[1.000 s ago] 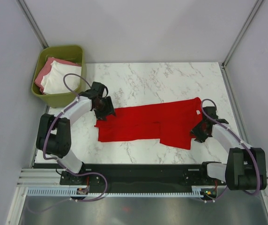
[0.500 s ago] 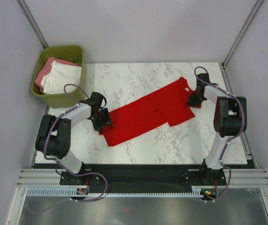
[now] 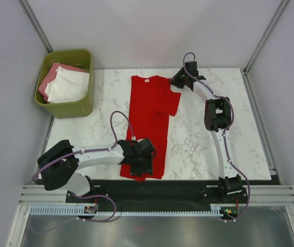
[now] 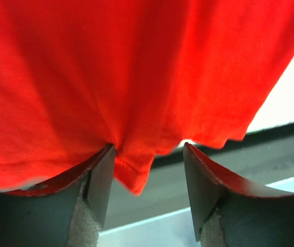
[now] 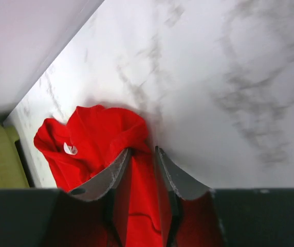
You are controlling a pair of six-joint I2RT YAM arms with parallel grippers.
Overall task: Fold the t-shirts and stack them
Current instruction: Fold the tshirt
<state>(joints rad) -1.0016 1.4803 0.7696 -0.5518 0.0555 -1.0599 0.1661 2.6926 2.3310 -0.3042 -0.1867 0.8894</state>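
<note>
The t-shirt (image 3: 149, 116) is bright red, the table (image 3: 188, 146) white veined grey, the bin (image 3: 67, 109) olive-green around a white shirt (image 3: 67, 88) and a pink shirt (image 3: 48, 82).

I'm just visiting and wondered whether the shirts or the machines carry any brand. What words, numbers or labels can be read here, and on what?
No text can be read in any view.
white neck label on the red t-shirt: too small and blurred to read.
olive-green bin: no print visible on it.
</note>
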